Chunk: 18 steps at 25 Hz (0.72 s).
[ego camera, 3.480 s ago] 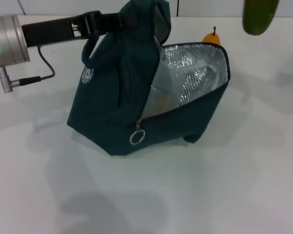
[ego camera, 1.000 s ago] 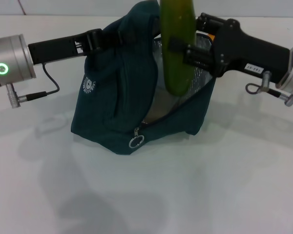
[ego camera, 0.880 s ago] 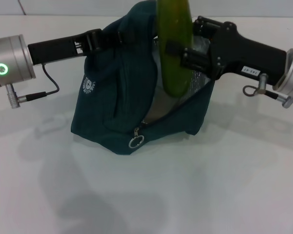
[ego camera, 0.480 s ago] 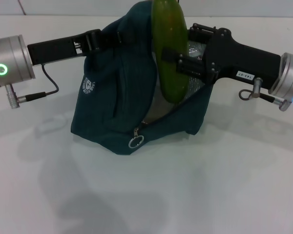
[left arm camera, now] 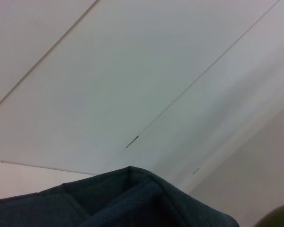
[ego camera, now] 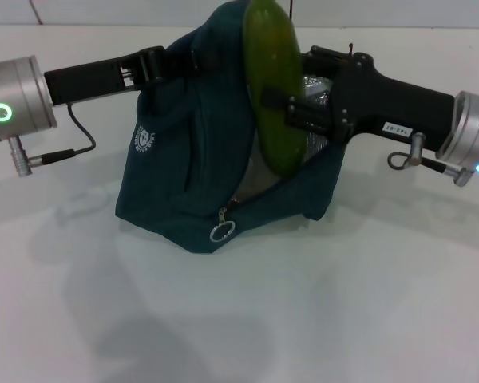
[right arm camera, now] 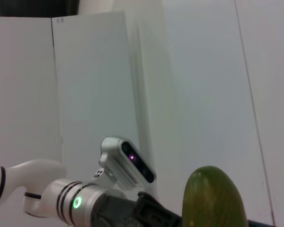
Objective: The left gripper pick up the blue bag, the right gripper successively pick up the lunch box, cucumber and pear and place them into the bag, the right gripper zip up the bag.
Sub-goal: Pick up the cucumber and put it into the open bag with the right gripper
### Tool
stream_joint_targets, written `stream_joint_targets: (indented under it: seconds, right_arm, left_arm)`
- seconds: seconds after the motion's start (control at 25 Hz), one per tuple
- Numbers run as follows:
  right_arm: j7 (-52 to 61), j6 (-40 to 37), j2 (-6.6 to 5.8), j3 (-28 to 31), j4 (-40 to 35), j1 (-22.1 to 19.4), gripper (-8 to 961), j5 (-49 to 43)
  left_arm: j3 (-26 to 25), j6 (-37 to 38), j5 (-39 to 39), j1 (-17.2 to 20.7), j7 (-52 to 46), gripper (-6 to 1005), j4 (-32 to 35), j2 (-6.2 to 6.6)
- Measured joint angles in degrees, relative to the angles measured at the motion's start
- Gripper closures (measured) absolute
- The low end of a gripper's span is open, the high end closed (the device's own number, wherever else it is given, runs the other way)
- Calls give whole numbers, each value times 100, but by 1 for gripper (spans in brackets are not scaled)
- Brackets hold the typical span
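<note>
The blue bag (ego camera: 184, 175) stands open on the white table, silver lining showing at its mouth. My left gripper (ego camera: 172, 62) is shut on the bag's handles and holds its top up; the bag's top edge shows in the left wrist view (left arm camera: 128, 198). My right gripper (ego camera: 291, 112) is part open around the cucumber (ego camera: 273, 96), holding it upright with its lower end at the bag's opening. The cucumber's top shows in the right wrist view (right arm camera: 213, 198). The pear's stem (ego camera: 350, 48) peeks out behind the right gripper. The lunch box is hidden.
The zipper's ring pull (ego camera: 221, 231) hangs at the bag's front corner. The white table (ego camera: 303, 319) lies bare in front of the bag. A cable loops under the left wrist (ego camera: 72, 136).
My right gripper has carried the cucumber from the upper right down to the bag's mouth and shifted it a little left, tilting it slightly. The left gripper has lowered slightly, and the bag's top with it.
</note>
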Motion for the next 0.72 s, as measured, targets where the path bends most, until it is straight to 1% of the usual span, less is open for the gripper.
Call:
stream_joint_targets:
  seconds: [0.32,0.52,0.72]
  right_arm:
    - [1,211,0,-648,-59,-26,279,604]
    - [53,269,1,-805,-60,8,275,623]
    - [169,374,1,-815,-65,5,272,647]
  left_arm:
    - [-6,-3,1,6,8,958,0,6]
    - [-9,-3,1,7,31,957,0,9]
    - [-9,-3,1,5,70,957,0,9]
